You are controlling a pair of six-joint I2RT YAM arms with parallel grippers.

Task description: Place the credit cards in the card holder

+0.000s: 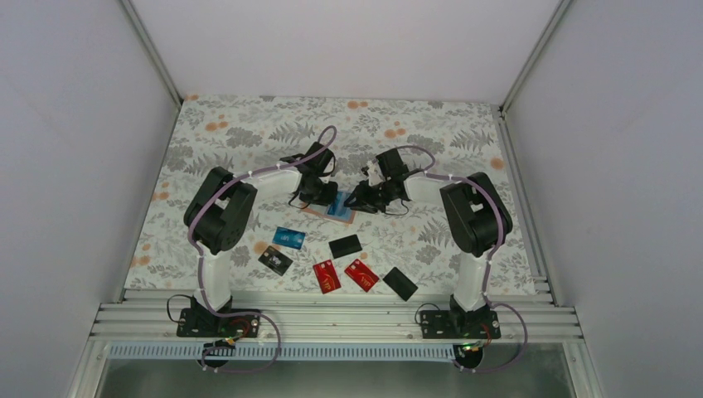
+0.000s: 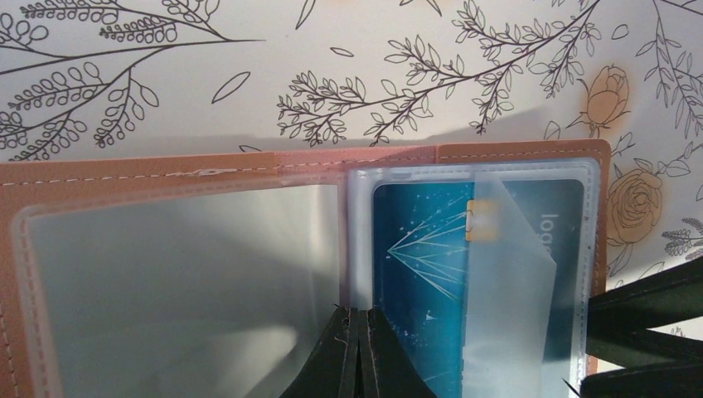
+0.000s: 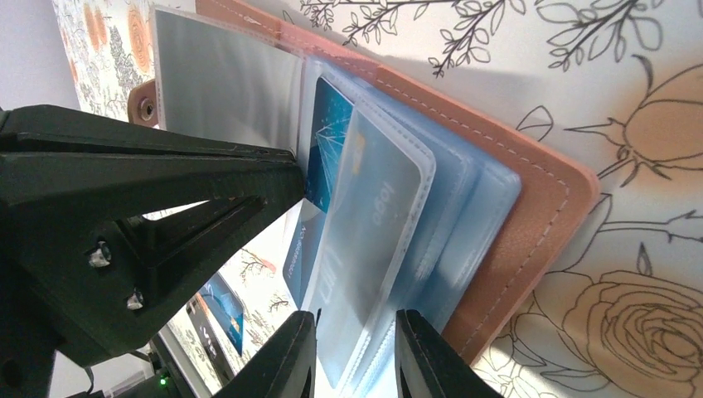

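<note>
While your left claw, closed on nothing, pins the fold of the card holder directly beneath it, use the right claw, jaws slightly parted around the plastic sleeves, to seat the blue credit card just ahead fully.

Overhead wide; wrist cams close, sharing card holder.

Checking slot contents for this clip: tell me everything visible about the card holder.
The card holder lies open and flat on the floral cloth. Its cover looks like tan-pink leather with pale stitching and a snap stud on a tab. Inside are clear plastic sleeves, fanned on the right side; one holds a blue card. The shut left tool touches the sleeves at the fold. The right tool has its jaws apart, straddling the sleeve edges.
</note>
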